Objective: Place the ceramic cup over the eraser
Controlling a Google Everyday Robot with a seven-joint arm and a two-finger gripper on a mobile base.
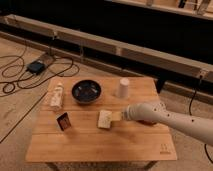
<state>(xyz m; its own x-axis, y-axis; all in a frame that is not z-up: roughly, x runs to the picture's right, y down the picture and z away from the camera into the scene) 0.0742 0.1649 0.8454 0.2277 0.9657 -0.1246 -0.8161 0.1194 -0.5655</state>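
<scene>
The ceramic cup (123, 87) is off-white and stands upside down at the back right of the wooden table (100, 142). The eraser (63, 121), a small dark block with a reddish face, stands near the front left. My gripper (117, 116) reaches in from the right on a white arm, low over the table's middle. It sits at the right edge of a pale beige pad (105, 119) and looks open, with nothing held. The cup is behind the gripper and the eraser lies well to its left.
A wide dark bowl (86, 91) sits at the back centre. A white bottle-like object (56, 96) lies at the left edge. Cables and a small box (37, 66) are on the floor to the left. A low wall runs behind the table.
</scene>
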